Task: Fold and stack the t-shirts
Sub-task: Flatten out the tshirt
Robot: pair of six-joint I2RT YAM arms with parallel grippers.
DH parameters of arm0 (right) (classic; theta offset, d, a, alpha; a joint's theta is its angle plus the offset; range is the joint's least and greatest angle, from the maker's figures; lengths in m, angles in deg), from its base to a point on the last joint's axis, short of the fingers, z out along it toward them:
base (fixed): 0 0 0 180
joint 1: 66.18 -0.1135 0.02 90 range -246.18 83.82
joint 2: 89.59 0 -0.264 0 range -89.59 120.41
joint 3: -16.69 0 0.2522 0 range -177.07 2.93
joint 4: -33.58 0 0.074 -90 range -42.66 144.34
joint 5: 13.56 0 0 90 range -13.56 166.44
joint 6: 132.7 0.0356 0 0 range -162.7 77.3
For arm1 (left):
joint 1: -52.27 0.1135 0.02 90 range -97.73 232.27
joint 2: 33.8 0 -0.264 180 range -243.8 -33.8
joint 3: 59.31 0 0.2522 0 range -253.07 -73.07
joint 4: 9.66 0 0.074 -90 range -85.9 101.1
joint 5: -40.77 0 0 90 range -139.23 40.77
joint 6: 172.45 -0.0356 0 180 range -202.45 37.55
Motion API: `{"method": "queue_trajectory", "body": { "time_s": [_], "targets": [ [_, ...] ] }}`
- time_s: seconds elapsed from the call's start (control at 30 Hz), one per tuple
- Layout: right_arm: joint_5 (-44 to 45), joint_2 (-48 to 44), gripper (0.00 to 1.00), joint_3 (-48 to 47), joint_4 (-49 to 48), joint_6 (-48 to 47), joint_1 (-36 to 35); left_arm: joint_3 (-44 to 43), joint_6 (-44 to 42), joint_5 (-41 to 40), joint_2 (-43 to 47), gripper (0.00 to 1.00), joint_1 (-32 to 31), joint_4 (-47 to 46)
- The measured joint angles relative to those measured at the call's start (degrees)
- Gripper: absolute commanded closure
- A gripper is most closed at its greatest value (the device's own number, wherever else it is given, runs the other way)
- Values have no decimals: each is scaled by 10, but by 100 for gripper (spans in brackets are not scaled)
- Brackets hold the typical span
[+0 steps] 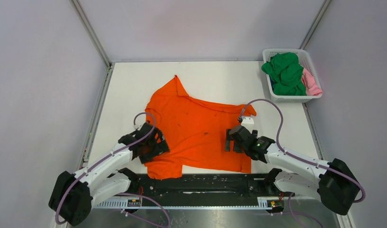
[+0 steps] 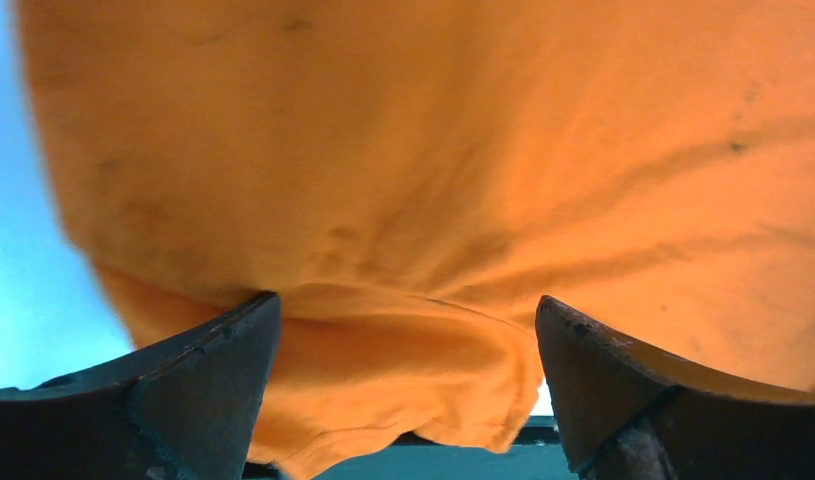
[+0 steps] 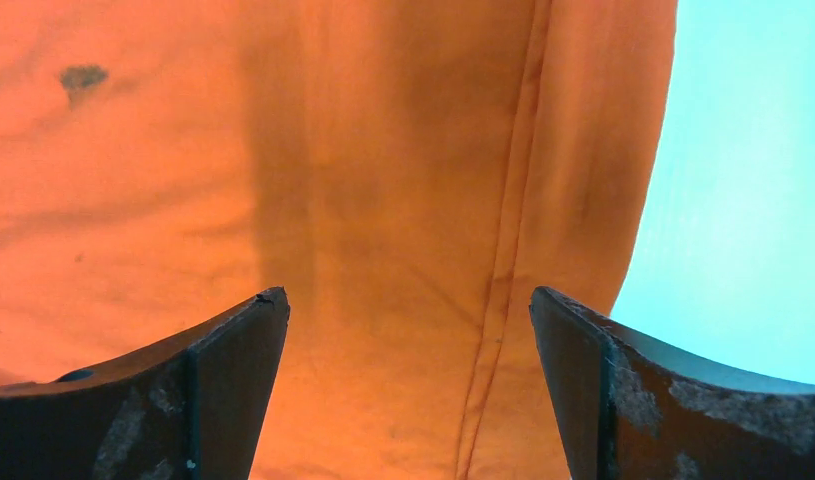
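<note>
One orange t-shirt (image 1: 196,130) lies spread on the white table, one sleeve pointing to the far side. My left gripper (image 1: 158,145) is low over its near-left part, jaws open. In the left wrist view a rumpled fold of the orange t-shirt (image 2: 433,150) lies between the open left gripper (image 2: 408,310) fingers without being pinched. My right gripper (image 1: 231,140) is open over the shirt's right edge. The right wrist view shows the orange t-shirt (image 3: 383,150) and its stitched hem under the open right gripper (image 3: 408,300). Green (image 1: 286,71) and pink (image 1: 312,83) t-shirts sit bunched in a basket.
The white lattice basket (image 1: 269,54) stands at the far right corner beside the wall. Bare white table (image 3: 743,200) shows just right of the shirt's hem. A black rail (image 1: 205,183) runs along the near edge between the arm bases. Grey walls close in on three sides.
</note>
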Motion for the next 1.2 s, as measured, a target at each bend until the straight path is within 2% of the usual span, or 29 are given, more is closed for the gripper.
{"method": "queue_trajectory", "body": {
  "time_s": [0.13,0.27,0.33,0.43,0.67,0.83,1.2],
  "targets": [
    [9,26,0,-43,21,-31,3,-8,8,-55,39,1,3,78],
    [39,46,0,-92,50,-67,4,-73,9,-110,34,1,4,119],
    [54,50,0,-110,58,-85,5,-127,5,-128,7,1,5,120],
    [52,57,1,-124,67,-118,19,-199,-13,-136,-51,1,7,71],
    [78,127,0,-195,72,-246,34,-275,-62,-100,-250,1,31,-35],
    [103,199,1,-243,54,-329,42,-275,-87,-50,-368,1,102,-71],
    [174,373,0,-258,68,-427,49,-276,-129,47,-384,1,184,-117]
  ]
}}
